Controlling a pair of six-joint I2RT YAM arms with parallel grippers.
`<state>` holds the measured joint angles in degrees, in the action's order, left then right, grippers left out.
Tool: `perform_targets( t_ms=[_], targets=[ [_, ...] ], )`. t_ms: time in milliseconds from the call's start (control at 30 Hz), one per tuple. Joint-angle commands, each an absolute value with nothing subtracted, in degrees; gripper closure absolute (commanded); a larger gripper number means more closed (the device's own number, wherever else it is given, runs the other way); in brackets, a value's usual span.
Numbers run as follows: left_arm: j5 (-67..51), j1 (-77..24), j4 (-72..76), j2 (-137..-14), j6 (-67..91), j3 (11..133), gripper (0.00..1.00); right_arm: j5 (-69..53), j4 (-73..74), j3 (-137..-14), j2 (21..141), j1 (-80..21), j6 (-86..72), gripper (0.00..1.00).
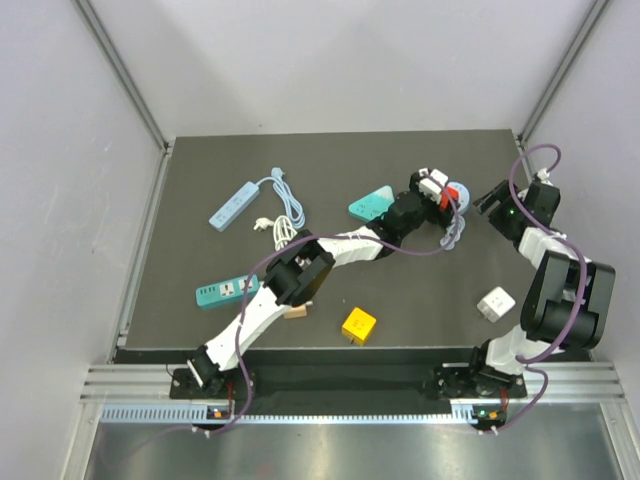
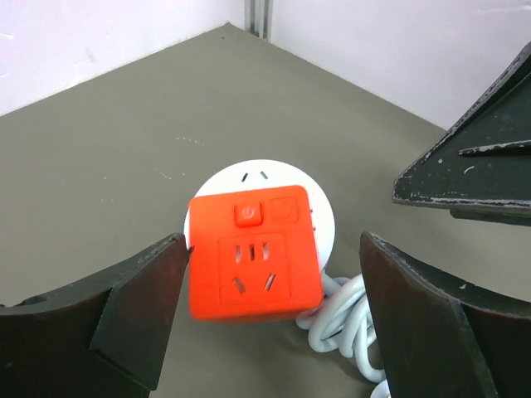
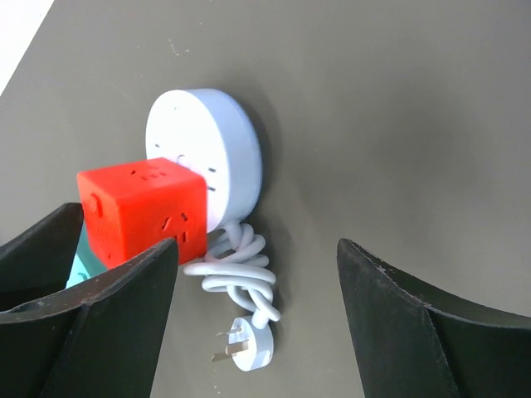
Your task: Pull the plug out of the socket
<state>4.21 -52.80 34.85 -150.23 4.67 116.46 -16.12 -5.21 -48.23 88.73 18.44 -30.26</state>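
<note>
A red cube plug sits plugged into a round white socket on the dark table. My left gripper is open, one finger on each side of the cube; the left tip is almost at the cube's edge and the right one is well clear. In the right wrist view the cube sticks out of the socket, whose white cable ends in a loose plug. My right gripper is open and empty, a little off the socket. In the top view both grippers flank the cube.
A teal triangular adapter lies left of the socket. A blue power strip with a white cable, a teal strip, a wooden block, a yellow cube and a white cube adapter lie around the table.
</note>
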Motion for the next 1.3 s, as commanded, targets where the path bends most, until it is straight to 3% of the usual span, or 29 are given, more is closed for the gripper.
perform_targets(
  t_ms=[0, 267, 400, 633, 800, 933, 967, 1033, 1167, 1200, 1267],
  targets=[
    [5.2, -53.2, 28.0, -150.0, 3.4, 118.6, 0.1, -17.7, -9.2, -47.8, 90.1, 19.0, -30.8, 0.23],
    [3.3, -53.0, 31.8, -150.1, 1.7, 117.7, 0.01, -20.2, -11.1, -48.0, 92.3, 18.8, -31.3, 0.23],
    [1.0, -52.1, 29.7, -153.2, 2.6, 122.8, 0.01, -20.7, -11.4, -48.1, 92.7, 18.8, -31.6, 0.23],
    [0.6, -51.2, 27.6, -160.0, 4.2, 132.7, 0.08, -20.7, -10.8, -48.9, 91.9, 18.7, -31.4, 0.23],
    [0.9, -50.2, 29.7, -160.5, 7.1, 132.9, 0.14, -20.7, -10.6, -49.0, 92.0, 18.7, -31.4, 0.23],
    [-0.3, -49.8, 30.7, -162.8, 9.8, 135.7, 0.26, -21.5, -10.8, -49.7, 92.8, 18.7, -31.7, 0.23],
    [-1.3, -49.8, 30.5, -163.4, 9.6, 136.8, 0.38, -21.8, -10.8, -49.7, 92.8, 18.7, -31.7, 0.23],
    [-1.2, -49.9, 29.0, -165.0, 9.2, 139.9, 0.44, -22.1, -10.9, -49.7, 93.0, 18.7, -31.8, 0.22],
    [-1.2, -49.9, 29.1, -164.9, 8.4, 140.5, 0.84, -22.4, -12.6, -49.5, 92.8, 18.5, -32.3, 0.2],
    [-0.6, -49.9, 28.8, -164.5, 8.1, 139.8, 1.0, -22.4, -13.4, -49.2, 93.0, 18.5, -33.0, 0.19],
    [-0.5, -49.9, 29.8, -161.9, 7.4, 137.3, 1.0, -22.4, -15.1, -48.3, 93.4, 18.5, -34.2, 0.16]
  ],
)
